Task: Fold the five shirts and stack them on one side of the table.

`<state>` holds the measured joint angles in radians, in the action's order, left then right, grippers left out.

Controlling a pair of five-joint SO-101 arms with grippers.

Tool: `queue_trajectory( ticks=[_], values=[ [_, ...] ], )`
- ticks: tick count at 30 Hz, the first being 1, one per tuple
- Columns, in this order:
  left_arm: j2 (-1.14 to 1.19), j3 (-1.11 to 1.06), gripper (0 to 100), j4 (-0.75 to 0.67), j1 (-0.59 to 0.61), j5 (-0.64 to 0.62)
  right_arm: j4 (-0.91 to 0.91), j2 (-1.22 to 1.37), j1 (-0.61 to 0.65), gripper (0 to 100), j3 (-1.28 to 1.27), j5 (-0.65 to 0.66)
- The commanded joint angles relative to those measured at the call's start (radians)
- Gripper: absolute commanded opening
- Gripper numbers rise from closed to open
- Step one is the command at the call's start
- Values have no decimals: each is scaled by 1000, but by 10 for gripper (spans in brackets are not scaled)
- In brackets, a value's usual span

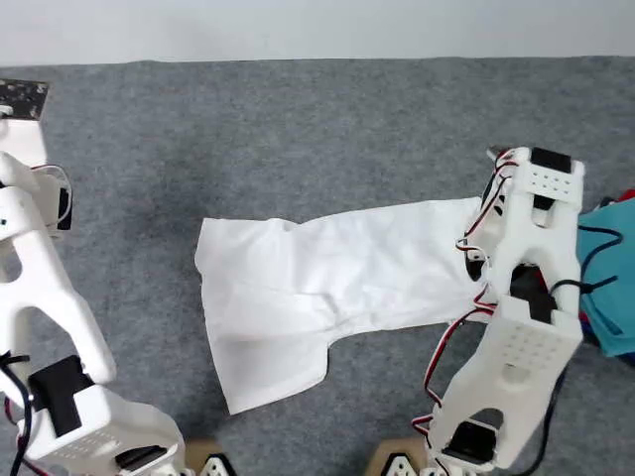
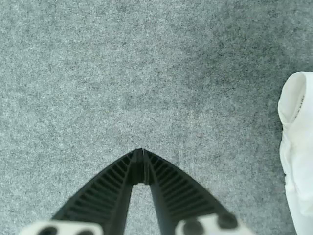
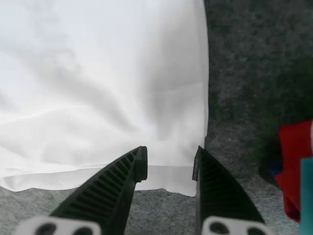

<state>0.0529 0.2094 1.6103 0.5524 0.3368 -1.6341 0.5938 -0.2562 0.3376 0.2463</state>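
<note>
Red and teal cloth heap (image 1: 610, 317) at counter's right edge, just beside my right arm, crowding that side. White cotton shirt (image 1: 327, 288) spread flat mid grey carpeted counter (image 1: 298, 129), one end under my right claw (image 3: 168, 164). Jaws parted over hem, gripping nothing. Left claw (image 2: 143, 156) closed, empty, above bare grey. Open room beyond shirt's far edge, also between shirt and my left arm.

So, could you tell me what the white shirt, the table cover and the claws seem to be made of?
White shirt: thin matte cloth, perhaps cotton, judging by its soft creases. Table cover: grey felt or carpet, by its fuzzy flecked nap. Left claw and right claw: matte black ribbed plastic, probably printed.
</note>
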Motion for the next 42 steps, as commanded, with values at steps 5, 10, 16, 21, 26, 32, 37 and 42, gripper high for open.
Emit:
queue_trajectory(
  ticks=[5, 10, 16, 21, 26, 32, 37, 42],
  values=[
    [-41, -42, 3, -20, -2, -2, 19, -4, -10, 76, 11, -14],
    [-41, -70, 3, -31, -3, -2, 19, -8, -10, 10, 14, -14],
    [-43, -68, 3, -57, -2, -2, 7, -12, -8, 9, 14, -12],
    [-43, -68, 3, -57, -2, -2, -56, -91, -8, 9, 12, -11],
    [-43, -68, 3, -57, -3, -2, -96, -213, -4, 9, 12, -8],
    [-43, -68, 3, -57, -5, -2, -136, -292, -5, 9, 11, -12],
    [-43, -68, 3, -57, -5, -2, -156, -302, -33, 9, -12, -12],
    [-43, -68, 3, -57, -2, -2, -156, -302, -74, 9, -69, -11]
  ],
)
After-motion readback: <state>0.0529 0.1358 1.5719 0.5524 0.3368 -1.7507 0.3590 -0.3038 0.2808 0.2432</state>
